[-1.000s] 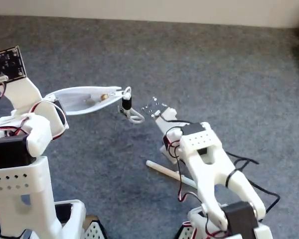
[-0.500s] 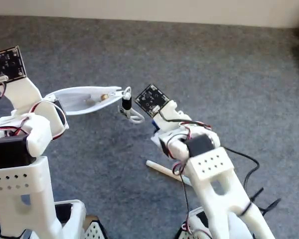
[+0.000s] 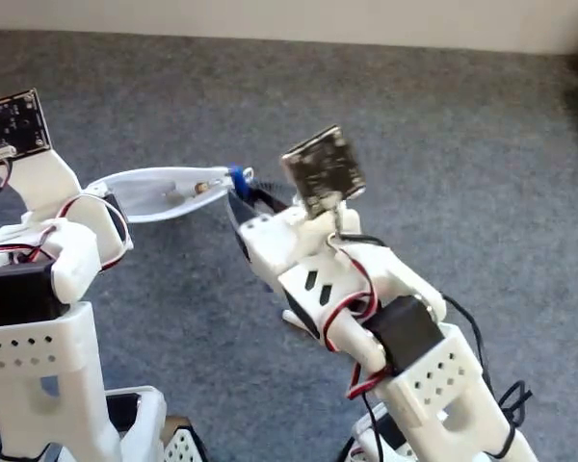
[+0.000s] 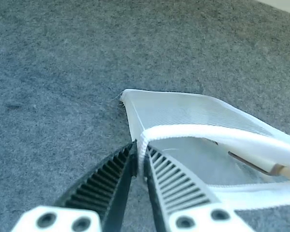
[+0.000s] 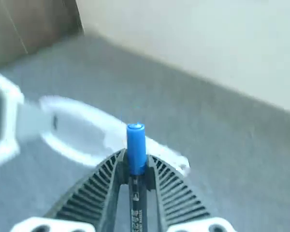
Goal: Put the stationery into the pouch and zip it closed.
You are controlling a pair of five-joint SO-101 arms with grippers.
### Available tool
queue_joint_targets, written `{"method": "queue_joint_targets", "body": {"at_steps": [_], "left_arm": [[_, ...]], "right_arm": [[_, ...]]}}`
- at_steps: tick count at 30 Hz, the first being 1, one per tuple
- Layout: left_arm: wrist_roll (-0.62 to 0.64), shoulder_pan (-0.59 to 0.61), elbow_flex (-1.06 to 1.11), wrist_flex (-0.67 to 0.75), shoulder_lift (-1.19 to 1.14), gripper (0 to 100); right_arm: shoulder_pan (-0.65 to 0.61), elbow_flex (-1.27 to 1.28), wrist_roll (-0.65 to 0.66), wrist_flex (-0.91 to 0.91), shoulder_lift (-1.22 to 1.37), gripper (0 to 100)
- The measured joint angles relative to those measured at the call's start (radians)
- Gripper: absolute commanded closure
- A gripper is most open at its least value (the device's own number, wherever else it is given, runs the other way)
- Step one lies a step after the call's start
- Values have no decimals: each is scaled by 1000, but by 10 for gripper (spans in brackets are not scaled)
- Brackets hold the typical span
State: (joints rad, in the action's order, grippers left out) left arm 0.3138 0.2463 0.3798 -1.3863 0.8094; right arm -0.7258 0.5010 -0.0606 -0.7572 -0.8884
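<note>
1. Left gripper [image 4: 137, 145]: closed on the rim of the pouch [image 4: 193, 116], holding it above the carpet [image 4: 53, 72] with its mouth open.
2. Right gripper [image 5: 135, 157]: clamped on a pen [image 5: 136, 140], blue cap outward.
3. Pen [image 3: 236, 176]: cap sat at the pouch's [image 3: 164, 192] far end, just beside the opening.
4. Pencil [image 4: 251, 164]: lay inside the pouch.
</note>
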Motion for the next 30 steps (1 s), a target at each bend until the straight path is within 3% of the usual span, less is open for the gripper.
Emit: {"method": "queue_joint_targets", "body": {"at_steps": [12, 23, 30], "left_arm": [[0, 0, 0, 0, 0, 993], [0, 6, 0, 0, 0, 993], [0, 9, 0, 0, 0, 993]], "right_arm": [[-9, -20, -239, 325, -17, 995], [-9, 187, -258, 899, -18, 995], [-9, 364, -258, 1100, -18, 995]]}}
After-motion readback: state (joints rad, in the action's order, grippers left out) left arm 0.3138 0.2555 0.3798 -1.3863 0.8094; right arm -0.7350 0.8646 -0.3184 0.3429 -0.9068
